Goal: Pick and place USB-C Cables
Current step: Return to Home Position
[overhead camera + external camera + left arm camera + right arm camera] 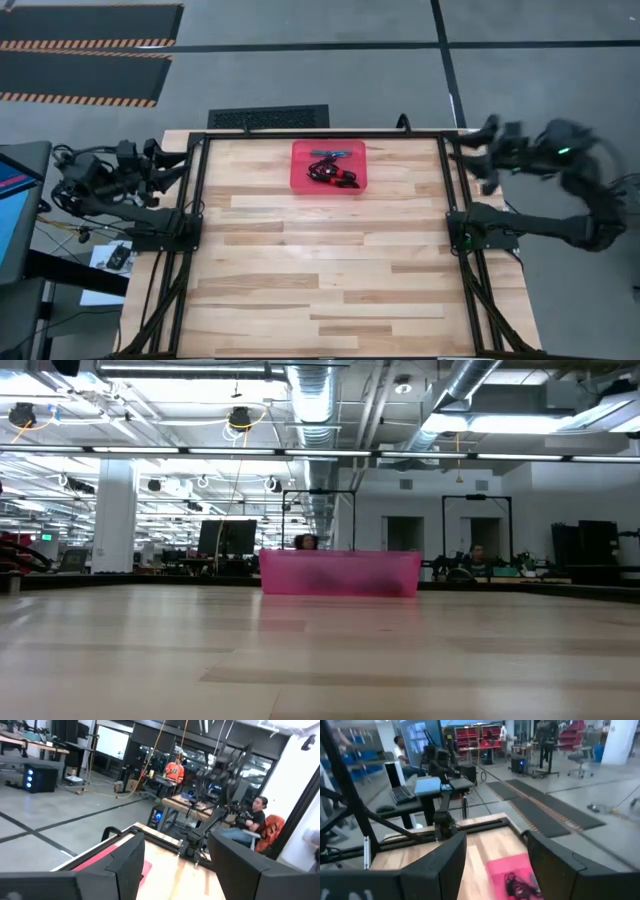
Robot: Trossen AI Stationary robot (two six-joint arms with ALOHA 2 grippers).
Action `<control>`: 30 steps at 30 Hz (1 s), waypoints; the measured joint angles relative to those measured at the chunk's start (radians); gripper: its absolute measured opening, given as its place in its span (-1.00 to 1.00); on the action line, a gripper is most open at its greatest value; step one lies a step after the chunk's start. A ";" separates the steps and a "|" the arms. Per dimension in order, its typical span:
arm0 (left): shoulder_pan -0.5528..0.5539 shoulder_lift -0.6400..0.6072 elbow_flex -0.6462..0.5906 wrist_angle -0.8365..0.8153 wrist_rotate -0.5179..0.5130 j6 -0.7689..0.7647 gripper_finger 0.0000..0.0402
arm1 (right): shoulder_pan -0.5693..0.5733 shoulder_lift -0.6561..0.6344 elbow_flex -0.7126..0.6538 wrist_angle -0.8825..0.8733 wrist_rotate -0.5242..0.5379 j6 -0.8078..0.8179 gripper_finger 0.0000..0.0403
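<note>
A translucent red tray [300, 180] stands near the table's far edge, in the middle. In it lie a light blue cable bundle [327, 153] and a dark tangle of red-and-black and black bundles [338, 177]; I cannot tell the black ones apart. The low view shows only the tray's wall [340, 573]. My left gripper [180, 165] [175, 845] is open and raised at the far left corner, pointing toward the tray. My right gripper [478, 150] [495, 842] is open and raised at the far right corner, pointing about level across the table, with the tray [500, 867] and its dark cables [517, 887] low in its wrist view.
Black frame rails [196, 200] [452, 200] run along the table's left and right sides by the arm bases. Bare wood [320, 260] spreads from the tray to the near edge. People sit at desks in the room beyond.
</note>
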 joint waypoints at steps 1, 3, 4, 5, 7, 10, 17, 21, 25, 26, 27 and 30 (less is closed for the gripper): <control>0.000 -0.017 -0.017 0.011 0.001 -0.002 0.02 | 0.005 -0.036 -0.082 0.065 0.000 0.029 0.16; 0.000 -0.054 -0.056 0.032 0.000 -0.004 0.02 | 0.018 -0.105 -0.230 0.183 -0.005 0.084 0.16; 0.000 -0.067 -0.081 0.048 0.000 -0.004 0.02 | 0.025 -0.136 -0.297 0.231 -0.012 0.105 0.16; 0.000 -0.082 -0.108 0.056 0.003 -0.005 0.02 | 0.032 -0.164 -0.359 0.278 -0.016 0.122 0.16; 0.000 -0.107 -0.171 0.098 0.027 -0.010 0.02 | 0.052 -0.214 -0.467 0.358 -0.023 0.152 0.16; 0.000 -0.134 -0.267 0.184 0.064 -0.012 0.02 | 0.088 -0.276 -0.600 0.487 -0.018 0.195 0.16; 0.000 -0.130 -0.461 0.331 0.095 -0.031 0.02 | 0.173 -0.388 -0.838 0.717 -0.003 0.232 0.16; 0.000 -0.130 -0.555 0.435 0.096 -0.047 0.02 | 0.224 -0.424 -0.944 0.821 0.043 0.261 0.16; 0.000 -0.129 -0.634 0.504 0.096 -0.064 0.02 | 0.272 -0.438 -1.026 0.883 0.118 0.268 0.16; 0.000 -0.130 -0.651 0.518 0.094 -0.076 0.02 | 0.284 -0.438 -1.041 0.900 0.134 0.270 0.16; 0.000 -0.130 -0.666 0.524 0.095 -0.089 0.02 | 0.296 -0.437 -1.057 0.915 0.151 0.271 0.16; 0.000 -0.130 -0.711 0.547 0.107 -0.124 0.02 | 0.327 -0.438 -1.102 0.984 0.171 0.257 0.16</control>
